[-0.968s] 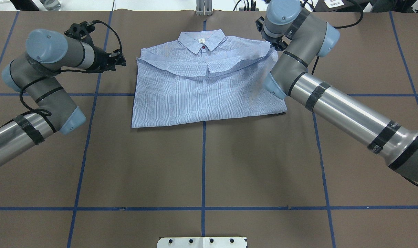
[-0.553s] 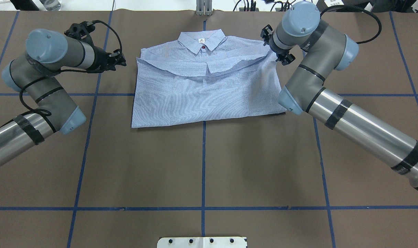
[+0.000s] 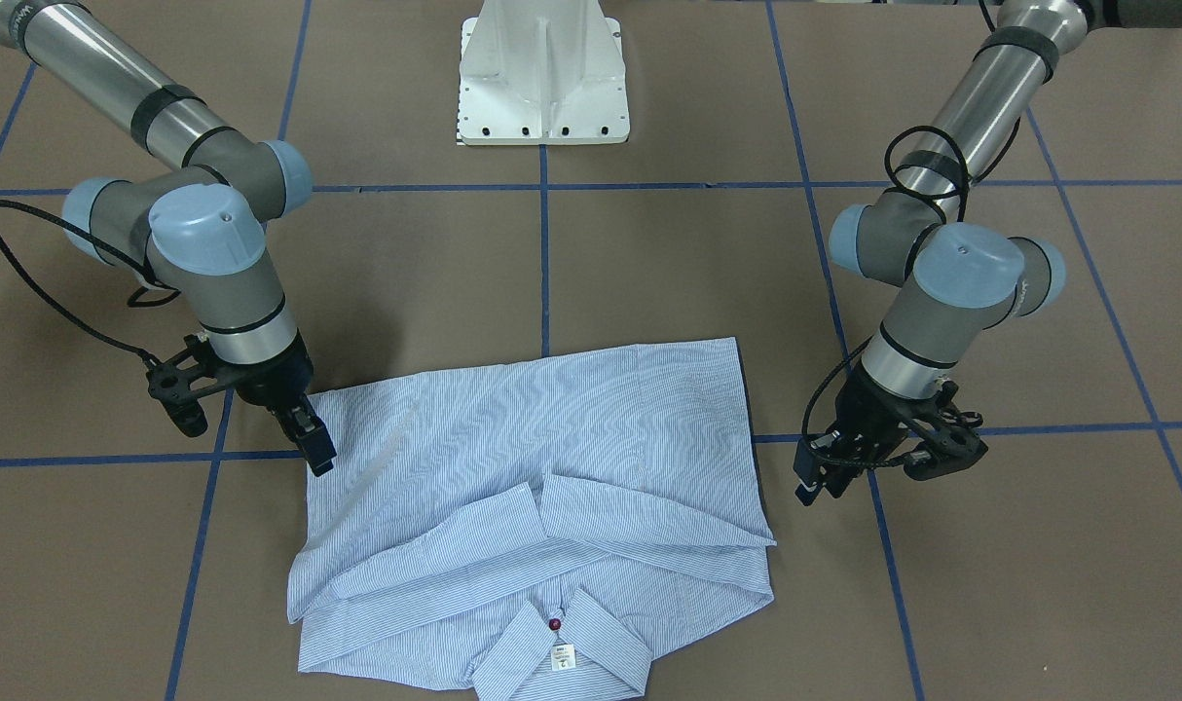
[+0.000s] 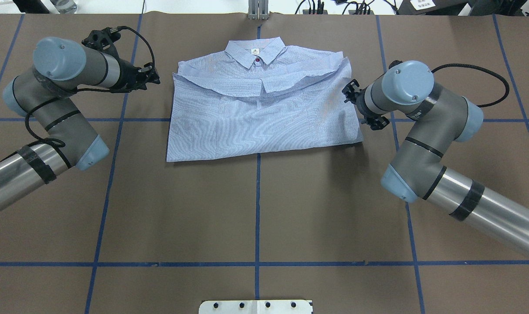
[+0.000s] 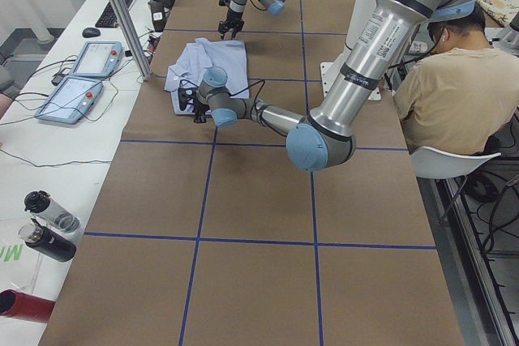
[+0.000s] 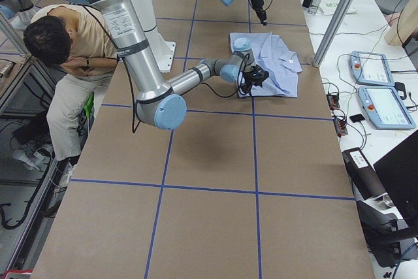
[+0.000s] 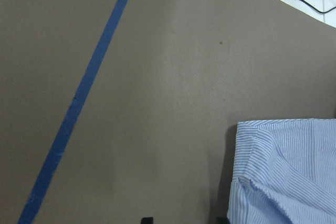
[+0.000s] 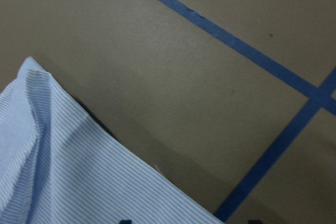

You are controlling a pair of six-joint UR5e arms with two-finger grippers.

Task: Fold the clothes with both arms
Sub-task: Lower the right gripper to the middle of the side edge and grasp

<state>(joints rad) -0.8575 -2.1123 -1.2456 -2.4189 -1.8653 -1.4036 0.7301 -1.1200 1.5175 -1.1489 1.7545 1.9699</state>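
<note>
In the overhead view the left arm (image 4: 51,87) comes in from the left edge and bends toward the upper left of the frame. The left gripper (image 3: 813,482) hangs over the bare brown table (image 4: 181,218), just beside the left shoulder edge of the shirt (image 4: 260,117) but apart from it. In the left wrist view the two fingertips show at the lower edge with a gap between them, so this pincer is released and has nothing in it. A corner of the shirt lies at the lower right of that view.

The shirt lies flat in the upper middle of the overhead frame, with the collar (image 4: 256,50) toward the top edge. The sleeves are folded across the chest. A red button (image 4: 257,59) sits under the collar and a white label (image 4: 254,52) is inside it. A blue tape line (image 4: 257,209) runs down the table from below the shirt's lower edge.

The right arm (image 4: 456,200) enters from the lower right. The right gripper (image 3: 316,453) points down at the right edge of the shirt, about halfway along it. In the right wrist view the fingertips stand apart at the lower edge, so this pincer is released too, with striped cloth below them. I cannot tell if they touch the cloth.
</note>
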